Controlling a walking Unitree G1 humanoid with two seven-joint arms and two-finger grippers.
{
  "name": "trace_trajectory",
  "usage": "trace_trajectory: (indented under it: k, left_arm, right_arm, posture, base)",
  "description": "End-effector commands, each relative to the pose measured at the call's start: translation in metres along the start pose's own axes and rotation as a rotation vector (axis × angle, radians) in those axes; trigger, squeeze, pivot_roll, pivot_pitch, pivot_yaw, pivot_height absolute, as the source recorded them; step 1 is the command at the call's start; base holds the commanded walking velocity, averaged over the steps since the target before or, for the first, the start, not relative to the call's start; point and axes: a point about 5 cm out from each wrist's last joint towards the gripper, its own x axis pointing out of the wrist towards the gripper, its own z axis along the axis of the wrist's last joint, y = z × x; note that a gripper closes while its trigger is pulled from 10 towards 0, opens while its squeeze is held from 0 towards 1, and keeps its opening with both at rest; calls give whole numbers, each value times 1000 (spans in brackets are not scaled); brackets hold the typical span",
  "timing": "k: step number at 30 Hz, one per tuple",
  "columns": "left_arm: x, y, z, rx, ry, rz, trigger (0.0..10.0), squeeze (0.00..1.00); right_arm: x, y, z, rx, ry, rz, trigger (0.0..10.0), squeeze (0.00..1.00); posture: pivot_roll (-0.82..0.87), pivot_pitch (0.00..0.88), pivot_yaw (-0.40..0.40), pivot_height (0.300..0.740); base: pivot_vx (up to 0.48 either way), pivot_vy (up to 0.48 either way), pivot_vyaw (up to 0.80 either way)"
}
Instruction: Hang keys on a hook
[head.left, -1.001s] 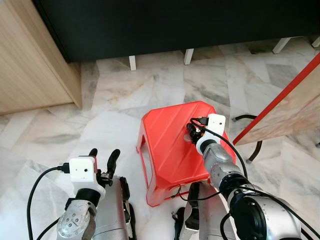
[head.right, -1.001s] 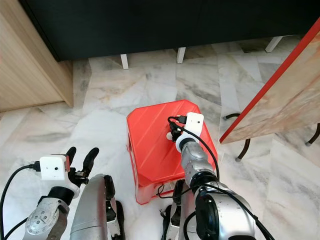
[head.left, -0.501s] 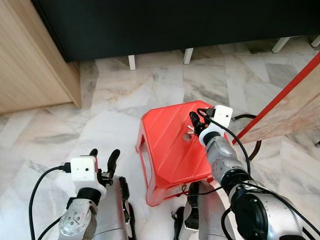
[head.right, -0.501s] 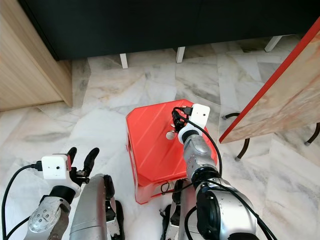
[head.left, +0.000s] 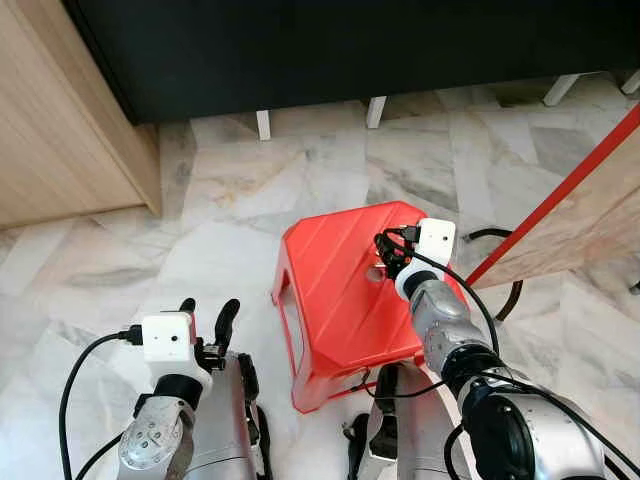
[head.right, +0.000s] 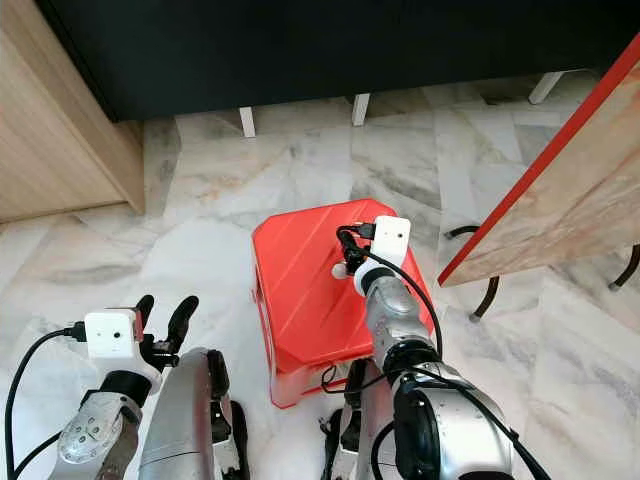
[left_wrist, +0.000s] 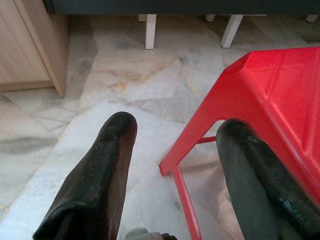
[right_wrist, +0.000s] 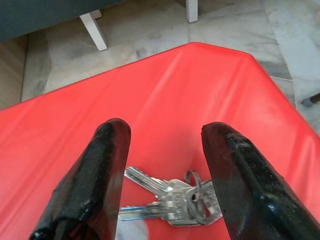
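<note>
Keys mid-stool, between spread right claw

The robot had silver arms, white camera boxes at each wrist, black cables, and black, seemingly rubbery fingers on each pincer.

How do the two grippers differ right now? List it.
The right gripper is reached out over the red stool, its open fingers either side of the keys. The left gripper is held low beside the stool, above the marble floor, with nothing between its fingers. Both are open, with two black fingers.
</note>
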Motion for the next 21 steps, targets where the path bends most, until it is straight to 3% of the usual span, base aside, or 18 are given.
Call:
trace_trajectory:
  k: [1, 12, 13, 14, 15, 21]
  left_arm:
    - [-3, 0, -7, -5, 23, 6, 10000, 0]
    - [-3, 0, -8, -5, 26, 6, 10000, 0]
    - [-4, 1, -9, -4, 28, 6, 10000, 0]
    - [-4, 1, -9, -3, 29, 7, 10000, 0]
    - [-4, 1, -10, -3, 31, 8, 10000, 0]
    - [0, 1, -8, -18, 21, 18, 10000, 0]
  right_arm:
    - [-3, -8, -8, 19, 21, -22, 10000, 0]
    - [-8, -9, -23, 4, 83, -9, 10000, 0]
    - [-8, -9, -23, 5, 85, -9, 9294, 0]
    - [-8, -9, -23, 9, 86, -8, 4039, 0]
    - [-8, -9, -23, 14, 86, -8, 0, 0]
    - [-7, -8, -22, 11, 89, -1, 0, 0]
  posture:
    - [214, 311, -109, 567]
    - [213, 311, -110, 567]
    - [213, 311, -110, 567]
    - [213, 311, -110, 567]
    - [213, 311, -111, 567]
    - [211, 307, -114, 567]
  base:
    - [0, 0, 0]
    - [0, 0, 0]
    - [0, 0, 0]
    - [0, 0, 0]
    - [0, 0, 0]
    - [0, 0, 0]
